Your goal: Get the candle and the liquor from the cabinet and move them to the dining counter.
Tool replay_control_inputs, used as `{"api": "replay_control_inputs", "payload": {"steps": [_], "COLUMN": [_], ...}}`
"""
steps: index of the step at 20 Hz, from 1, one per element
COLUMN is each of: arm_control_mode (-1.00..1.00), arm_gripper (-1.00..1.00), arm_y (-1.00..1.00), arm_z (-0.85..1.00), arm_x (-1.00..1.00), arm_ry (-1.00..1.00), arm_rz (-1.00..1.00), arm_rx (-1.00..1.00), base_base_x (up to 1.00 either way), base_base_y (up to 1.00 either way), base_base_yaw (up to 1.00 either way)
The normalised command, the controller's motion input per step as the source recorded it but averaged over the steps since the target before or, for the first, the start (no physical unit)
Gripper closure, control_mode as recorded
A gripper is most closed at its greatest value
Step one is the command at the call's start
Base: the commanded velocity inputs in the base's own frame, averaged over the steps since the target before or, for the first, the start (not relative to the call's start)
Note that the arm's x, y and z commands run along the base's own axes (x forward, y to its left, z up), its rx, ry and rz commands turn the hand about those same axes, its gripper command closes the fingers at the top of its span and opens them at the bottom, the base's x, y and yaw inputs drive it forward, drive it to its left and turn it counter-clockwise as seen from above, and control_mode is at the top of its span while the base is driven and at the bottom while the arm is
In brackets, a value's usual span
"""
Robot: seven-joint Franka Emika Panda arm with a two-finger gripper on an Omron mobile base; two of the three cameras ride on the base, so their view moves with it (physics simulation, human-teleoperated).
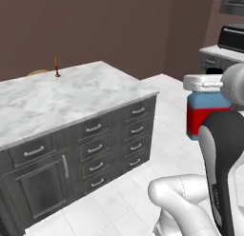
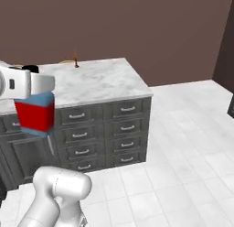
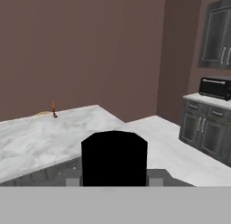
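While the gripper [image 2: 33,91] pinches the red-and-blue squarish liquor bottle [image 2: 35,112], it could topple the thin orange candle [image 1: 56,67] near the white marble dining counter's [image 1: 71,97] far edge.

No text, label, brand, number or sign can be read anywhere. The liquor [image 1: 207,117] bottle's red body and blue band are seen plain, without lettering, and no marking is made out on the dining counter [image 1: 71,94].
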Motion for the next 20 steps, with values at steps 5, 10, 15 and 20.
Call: {"api": "replay_control_inputs", "payload": {"steps": [5,10,15,20], "arm_control_mode": [1.00,1.00,1.00,1.00], "arm_gripper": [1.00,1.00,1.00,1.00], "arm_y": [0.00,0.00,0.00,0.00], "arm_z": [0.00,0.00,0.00,0.00], "arm_x": [0.00,0.00,0.00,0.00], "arm_ry": [0.00,0.00,0.00,0.00], "arm_rz": [0.00,0.00,0.00,0.00], "arm_rx": [0.00,0.00,0.00,0.00], "base_base_x": [1.00,1.00,1.00,1.00], "base_base_y": [-0.41,-0.89,-0.92,-1.00], "base_base_yaw": [-0.21,-0.05,0.01,0.21]}}
